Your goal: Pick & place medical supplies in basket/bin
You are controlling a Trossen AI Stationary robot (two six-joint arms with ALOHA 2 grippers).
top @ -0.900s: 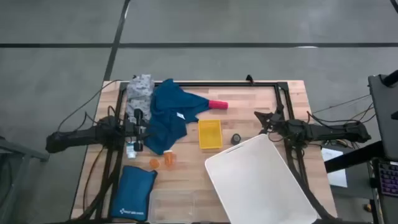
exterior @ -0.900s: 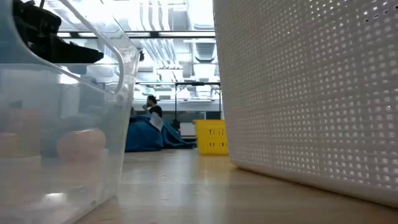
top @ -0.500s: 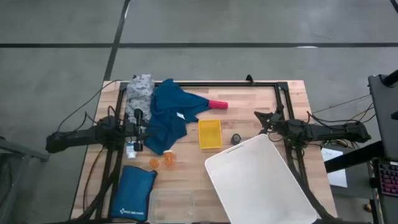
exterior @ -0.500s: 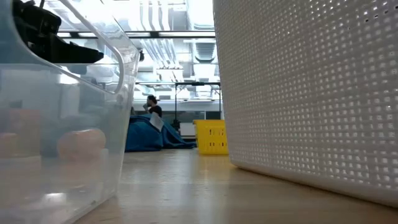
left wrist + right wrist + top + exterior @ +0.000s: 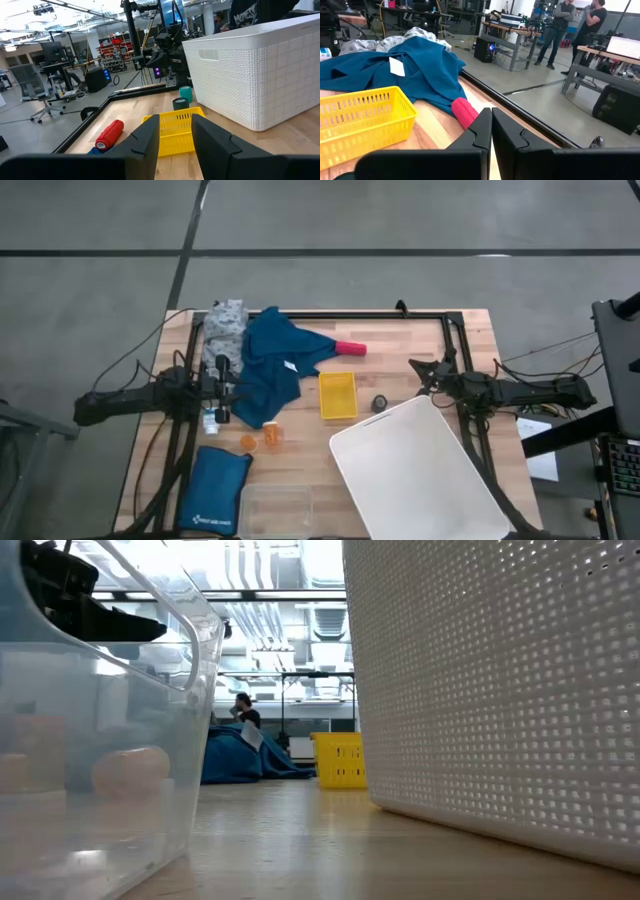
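The blue cloth garment (image 5: 272, 365) lies spread at the table's far left, with the grey dotted cloth (image 5: 227, 323) to its left. A pink roll (image 5: 351, 348) lies beside the garment's right edge. A dark roll (image 5: 380, 403) and a teal roll (image 5: 185, 93) stand between the yellow basket (image 5: 337, 396) and the big white basket (image 5: 425, 470). One orange pill bottle, an orange cap and a small white bottle (image 5: 212, 419) sit at near left. My left gripper (image 5: 175, 145) stands open at the garment's left edge (image 5: 222, 373), with nothing between its fingers. My right gripper (image 5: 491, 127) is shut and touches nothing, right of the yellow basket (image 5: 420, 370).
A blue padded pouch (image 5: 215, 490) lies at the near left, with a clear plastic bin (image 5: 275, 510) beside it. A black frame (image 5: 360, 315) runs along the far edge. People stand in the room behind the table (image 5: 560, 20). Bare wood lies between the yellow basket and the orange bottle.
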